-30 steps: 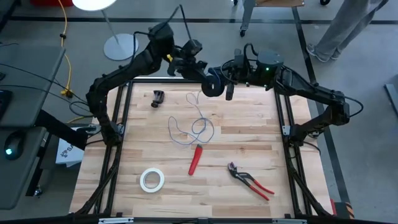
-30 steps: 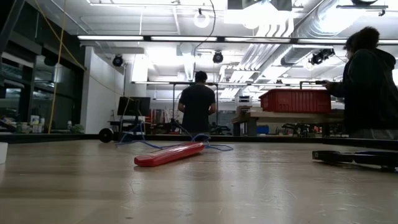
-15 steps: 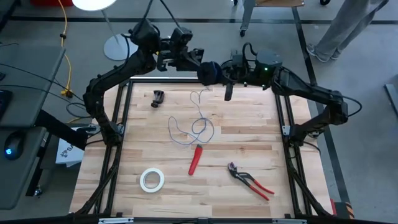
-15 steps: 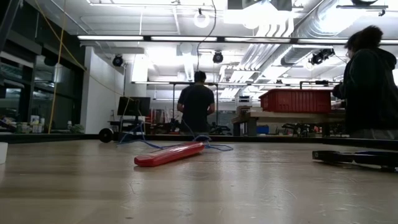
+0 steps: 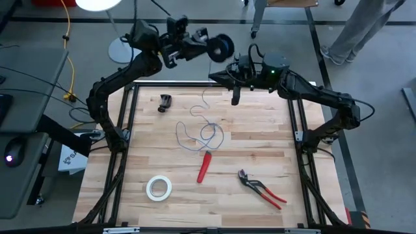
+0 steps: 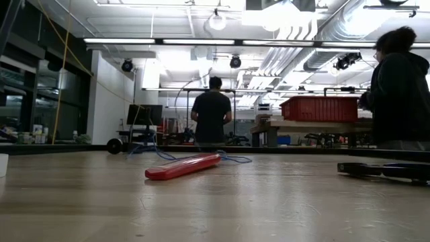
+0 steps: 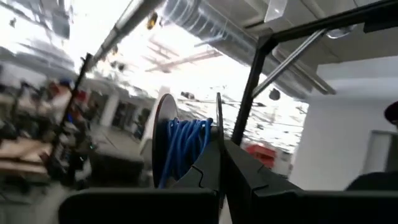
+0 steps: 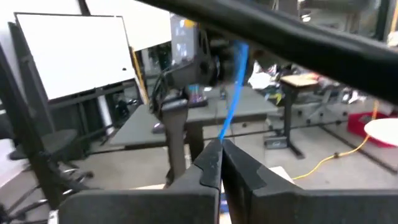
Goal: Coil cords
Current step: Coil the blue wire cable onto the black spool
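High view: The left gripper [image 5: 211,47] holds the black spool [image 5: 223,45] aloft beyond the table's [image 5: 260,149] far edge. The right gripper [image 5: 235,97] hangs over the far edge, near the blue wire [image 5: 201,133] looping at mid-table. A red-handled tool [image 5: 205,166], pliers [image 5: 261,189] and a white tape roll [image 5: 158,188] lie nearer.

Low view: Wire loops behind the red tool; two people stand beyond.

Left wrist view: Fingers [image 7: 208,180] clamped on the spool's flange, blue wire wound on it.

Right wrist view: Fingers [image 8: 211,163] pinched on the taut wire.

Pale matt wooden table [image 5: 260,136]; glossy red plastic-handled pliers [image 5: 262,188].
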`<action>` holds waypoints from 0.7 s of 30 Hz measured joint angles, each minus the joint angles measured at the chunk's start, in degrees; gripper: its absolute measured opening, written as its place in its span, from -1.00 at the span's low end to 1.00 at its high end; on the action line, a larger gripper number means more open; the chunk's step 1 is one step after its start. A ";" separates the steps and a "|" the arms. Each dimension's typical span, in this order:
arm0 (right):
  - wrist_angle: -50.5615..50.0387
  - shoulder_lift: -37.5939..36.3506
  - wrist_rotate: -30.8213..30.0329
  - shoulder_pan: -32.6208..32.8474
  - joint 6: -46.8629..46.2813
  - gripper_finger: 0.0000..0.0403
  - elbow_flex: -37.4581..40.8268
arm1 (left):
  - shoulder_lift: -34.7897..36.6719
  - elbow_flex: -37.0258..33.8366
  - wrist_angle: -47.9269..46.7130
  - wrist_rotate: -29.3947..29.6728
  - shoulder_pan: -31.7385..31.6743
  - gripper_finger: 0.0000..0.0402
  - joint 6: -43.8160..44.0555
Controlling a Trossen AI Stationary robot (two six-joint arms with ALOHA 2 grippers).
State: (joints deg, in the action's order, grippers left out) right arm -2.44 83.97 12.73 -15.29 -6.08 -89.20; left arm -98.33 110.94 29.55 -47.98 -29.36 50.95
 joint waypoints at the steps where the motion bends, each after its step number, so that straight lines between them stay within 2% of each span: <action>1: -0.25 0.04 0.43 0.01 -0.13 -1.00 0.03 | 0.36 0.01 0.13 0.00 -0.84 -1.00 -0.31; 7: -1.92 -1.51 0.81 0.07 0.58 -1.00 0.04 | 1.93 0.08 -3.96 -1.25 -6.20 -1.00 -1.69; 12: -2.75 -1.62 0.41 0.07 0.15 -1.00 0.04 | 5.58 0.06 -15.74 -2.35 -9.23 -1.00 -8.63; 14: -3.32 -1.60 -1.52 0.07 -0.45 -0.98 0.04 | 6.99 0.07 -20.06 -2.24 -9.39 -1.00 -11.89; 17: -5.26 -0.84 -2.22 0.07 1.46 -0.87 0.02 | 8.12 0.06 -21.54 -2.01 -8.43 -1.00 -13.04; 21: -3.60 1.77 -3.37 0.32 4.50 -0.54 0.04 | 8.41 0.06 -20.50 0.60 -5.35 -1.00 -12.69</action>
State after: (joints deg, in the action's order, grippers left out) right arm -6.04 85.74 9.36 -14.96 -1.57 -89.17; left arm -89.92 111.01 9.04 -47.38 -34.72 38.26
